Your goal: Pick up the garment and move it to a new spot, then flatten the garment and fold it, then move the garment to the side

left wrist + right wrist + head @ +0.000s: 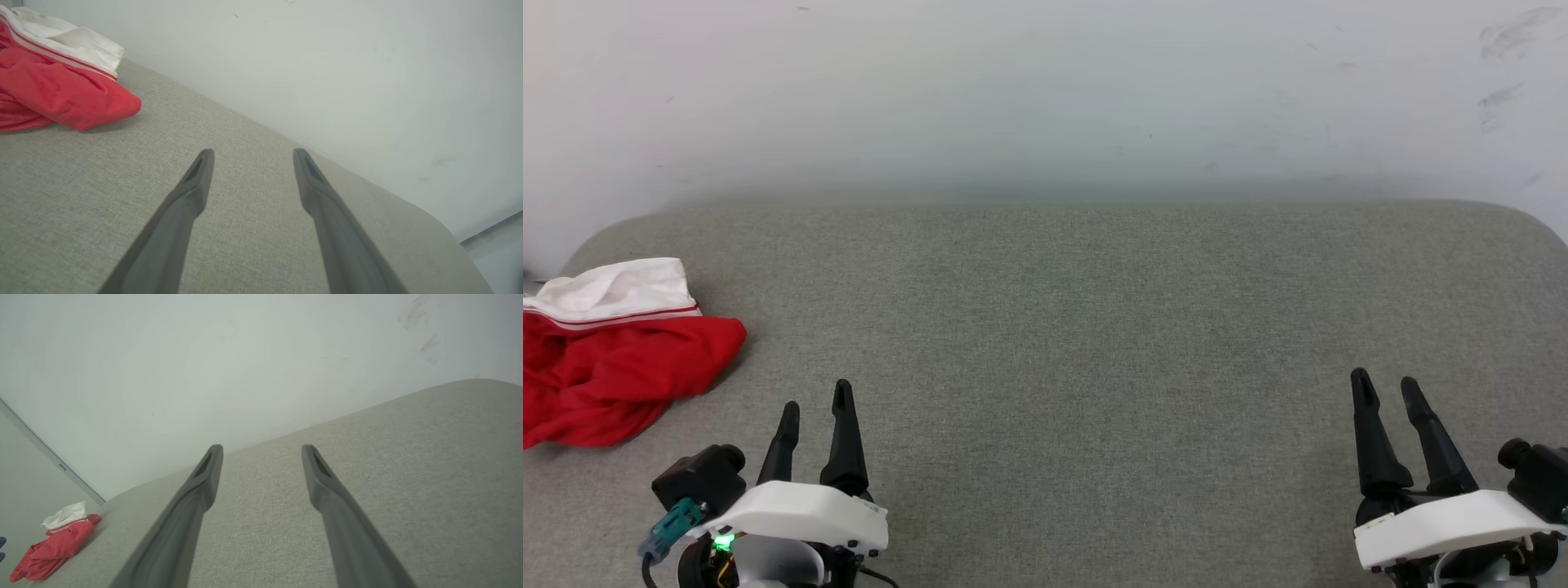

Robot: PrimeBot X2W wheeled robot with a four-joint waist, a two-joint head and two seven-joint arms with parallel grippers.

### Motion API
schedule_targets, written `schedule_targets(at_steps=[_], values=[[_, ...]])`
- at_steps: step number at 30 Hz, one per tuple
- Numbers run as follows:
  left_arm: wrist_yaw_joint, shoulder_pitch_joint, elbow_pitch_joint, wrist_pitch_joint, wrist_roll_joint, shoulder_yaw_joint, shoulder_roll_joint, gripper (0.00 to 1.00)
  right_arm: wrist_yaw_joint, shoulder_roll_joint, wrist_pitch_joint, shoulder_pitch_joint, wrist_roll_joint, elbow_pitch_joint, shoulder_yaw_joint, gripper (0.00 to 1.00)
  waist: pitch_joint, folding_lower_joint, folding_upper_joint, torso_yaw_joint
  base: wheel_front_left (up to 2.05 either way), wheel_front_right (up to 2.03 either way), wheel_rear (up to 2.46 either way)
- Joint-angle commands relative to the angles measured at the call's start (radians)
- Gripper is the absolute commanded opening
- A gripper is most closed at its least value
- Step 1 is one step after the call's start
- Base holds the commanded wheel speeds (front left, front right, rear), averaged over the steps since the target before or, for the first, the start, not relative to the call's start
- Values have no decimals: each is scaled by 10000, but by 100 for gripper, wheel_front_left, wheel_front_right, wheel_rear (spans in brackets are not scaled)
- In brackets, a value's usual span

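Observation:
The garment [613, 359] is a crumpled red shirt with a white sleeve and red-white trim, lying bunched at the far left edge of the grey padded surface [1078, 327]. It also lies at the top left of the left wrist view, garment [61, 81], and small at the lower left of the right wrist view, garment [57, 543]. My left gripper [817, 396] stands open at the lower left, to the right of the garment and apart from it, nothing between its fingers. My right gripper [1387, 384] stands open at the lower right, far from the garment, holding nothing.
A pale wall [1045, 90] rises directly behind the padded surface, with scuff marks at its upper right. The surface has rounded far corners [1535, 220]. Grey floor [498, 245] drops off beyond the surface's end.

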Motion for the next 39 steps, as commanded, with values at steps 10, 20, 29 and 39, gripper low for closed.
schedule_targets(at_steps=[10,20,29,39], values=[[280,104,-202,-346,1273,-416,212,100,-1,1,-327,126,-1332,-209,81,100,-46,0,0,1,0,0,0],[467,180,-239,-591,2249,-698,275,100,-2,3,-579,233,-2330,-362,139,100,-68,-1,0,8,0,0,0],[623,237,-289,-802,3058,-850,307,100,-2,4,-782,287,-2988,-489,175,100,-67,-1,0,11,0,0,0],[607,301,-336,-1004,3840,-883,266,100,-2,5,-1007,384,-3531,-496,147,100,-72,-1,0,14,0,0,0]])
